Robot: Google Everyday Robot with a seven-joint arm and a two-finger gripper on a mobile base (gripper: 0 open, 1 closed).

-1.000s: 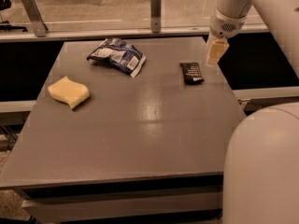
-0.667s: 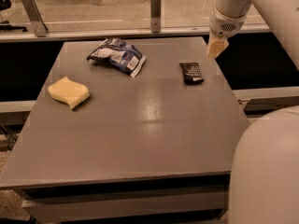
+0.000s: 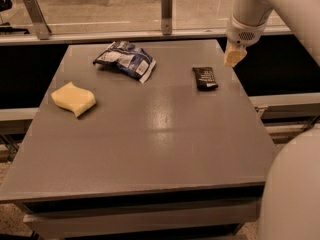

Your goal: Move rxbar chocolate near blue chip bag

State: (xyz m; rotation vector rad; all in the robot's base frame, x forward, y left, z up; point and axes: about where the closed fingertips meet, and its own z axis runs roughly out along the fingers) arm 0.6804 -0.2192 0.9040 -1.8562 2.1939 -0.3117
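Table (image 3: 160, 149) count: 1 rxbar chocolate (image 3: 205, 78), 1 blue chip bag (image 3: 125, 60), 1 yellow sponge (image 3: 73, 98) (three items); 1 hand (image 3: 234, 57), above far right edge.

The white arm (image 3: 280, 4) slants down from the upper right corner, its wrist (image 3: 246, 26) turned downward. The pincer (image 3: 234, 57) hangs at its end, tan tip pointing down, above the far right edge of the desk (image 3: 160, 149). A rounded white body shell (image 3: 295, 194) fills the lower right.
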